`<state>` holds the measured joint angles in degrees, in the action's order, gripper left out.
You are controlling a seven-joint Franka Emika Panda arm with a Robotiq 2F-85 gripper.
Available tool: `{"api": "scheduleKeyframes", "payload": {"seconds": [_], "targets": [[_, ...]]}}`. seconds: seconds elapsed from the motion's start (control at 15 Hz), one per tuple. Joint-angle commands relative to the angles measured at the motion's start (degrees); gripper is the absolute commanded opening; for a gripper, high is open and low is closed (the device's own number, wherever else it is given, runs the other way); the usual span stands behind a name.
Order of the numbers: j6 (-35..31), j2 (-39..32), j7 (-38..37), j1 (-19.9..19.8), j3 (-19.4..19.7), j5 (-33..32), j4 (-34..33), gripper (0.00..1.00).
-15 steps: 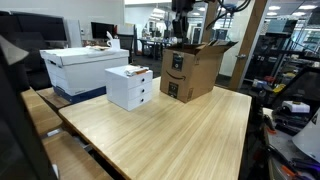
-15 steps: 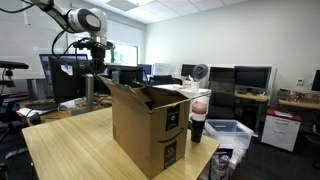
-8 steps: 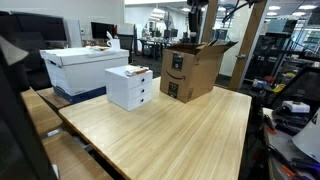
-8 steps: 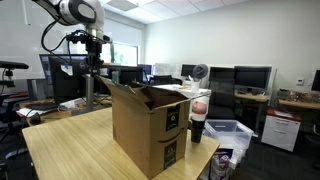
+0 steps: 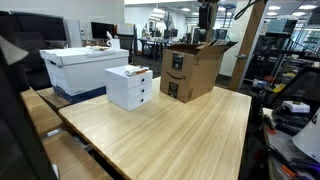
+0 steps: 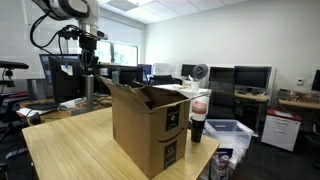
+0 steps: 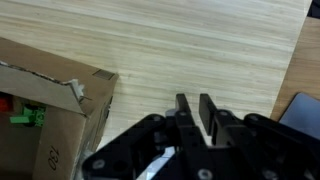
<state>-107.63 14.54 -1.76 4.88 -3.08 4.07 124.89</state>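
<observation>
Office desk (image 7: 200,40) | end effector (image 7: 195,108) barely ajar, empty, off box (image 7: 45,140) edge | wrist view alone shows green thing (image 7: 28,117) inside | earlier: also beside box

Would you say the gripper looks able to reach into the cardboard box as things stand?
Probably yes: the gripper hangs above the table beside the box, whose top flaps stand open; nothing blocks it.
</observation>
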Motion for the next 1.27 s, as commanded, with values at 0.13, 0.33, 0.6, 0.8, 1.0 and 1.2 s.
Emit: {"api": "scheduleKeyframes", "payload": {"seconds": [0.13, 0.33, 0.6, 0.8, 1.0, 1.2], "targets": [[0.9, 2.3, 0.8, 0.3, -0.9, 0.8, 1.4, 0.60], [1.7, 1.7, -1.7, 0.2, -1.7, -0.7, 0.8, 0.74], [2.6, 1.2, -7.9, -0.1, -3.2, -2.2, 0.0, 0.96], [2.6, 1.1, -10.1, 0.2, -4.0, -2.1, -0.5, 1.00], [1.3, 0.9, -9.0, 0.4, -3.9, -1.0, -0.1, 1.00], [1.4, 0.9, -9.9, 0.4, -4.3, -1.0, -0.2, 1.00]]}}
